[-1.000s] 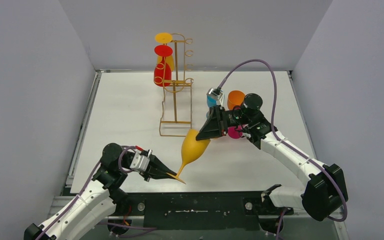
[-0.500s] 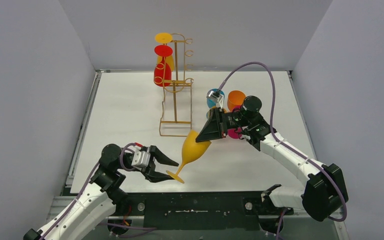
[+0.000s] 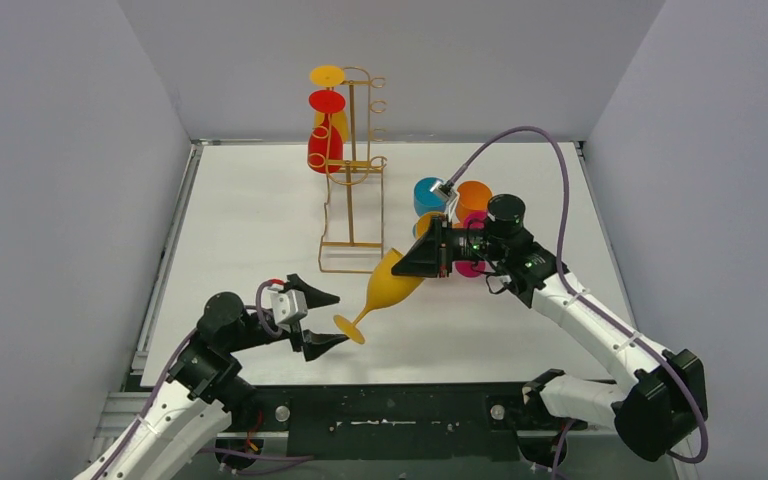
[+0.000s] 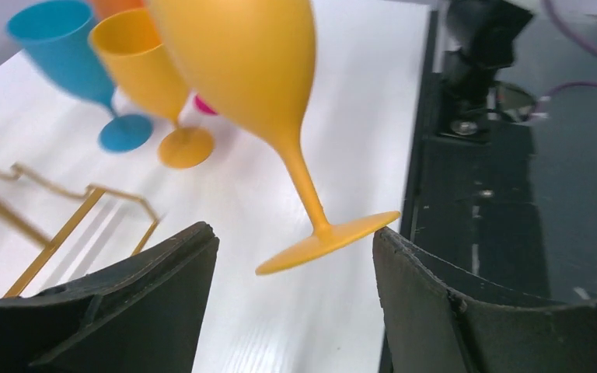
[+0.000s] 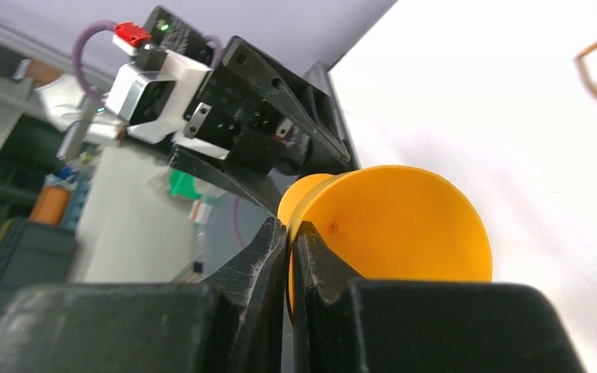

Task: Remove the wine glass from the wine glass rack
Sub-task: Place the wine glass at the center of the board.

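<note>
Since the left tool point(image 3: 338, 319) hangs released at 7 o'clock, the orange plastic wine glass point(image 3: 390, 288) may slip from the rim-pinching right tool point(image 3: 400, 270).

the wine glass point(image 4: 241, 62) looks like smooth, matt plastic. the wine glass rack point(image 3: 352, 200) is thin, glossy gold-coloured metal wire.

Bright, even light gives you faint shadows on the white table point(image 3: 260, 220). Your left wrist view smears the orange-yellow plastic wine glass point(image 4: 241, 70) and turquoise plastic goblet point(image 4: 62, 47); right wrist background is unfocused.
</note>
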Robot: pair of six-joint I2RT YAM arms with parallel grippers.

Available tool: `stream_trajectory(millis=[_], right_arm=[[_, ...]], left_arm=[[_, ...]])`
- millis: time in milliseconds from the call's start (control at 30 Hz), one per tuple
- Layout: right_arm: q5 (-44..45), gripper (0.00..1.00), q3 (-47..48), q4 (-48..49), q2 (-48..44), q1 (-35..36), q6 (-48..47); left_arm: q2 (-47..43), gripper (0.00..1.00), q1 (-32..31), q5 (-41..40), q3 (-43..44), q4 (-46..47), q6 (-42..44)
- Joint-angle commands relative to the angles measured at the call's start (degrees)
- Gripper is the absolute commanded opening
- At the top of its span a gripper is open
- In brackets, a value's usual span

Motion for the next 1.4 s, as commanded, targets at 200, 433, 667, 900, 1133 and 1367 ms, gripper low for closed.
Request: stream_trajectory(millis=[200,433,667,900,1133,1367], right_arm=[[20.8,0.00,1.4,-10.9,-3.3,5.0,-13.5],[44.0,0.00,5.9,-23.0,-2.9,14.2,-24.1],[67.2,0.00,8.3,-29.2,-2.4,23.6,-28.4],[77.5,0.00,6.9,-30.7,-2.5,25.8,-27.2],[81.7,0.00,4.1,-28.5,-1.2,25.9,-26.9],[83.6,0.00,5.2,-29.1,2.9,25.9,-28.1]], left_arm=[[-5.7,0.75,0.4,-17.5,2.1,-3.2,2.7],[-8.5,0.81,0.4,-31.7,-0.4,-2.7,-4.6],[-8.7,0.82,0.4,-41.5,-0.4,-5.9,-2.4],[-7.6,0.87,0.4,-46.1,0.7,-7.4,-1.9],[-7.5,0.97,0.4,-48.5,1.5,-9.4,-1.9],[-9.6,0.97,0.4,-54.2,1.8,-11.8,-2.3]])
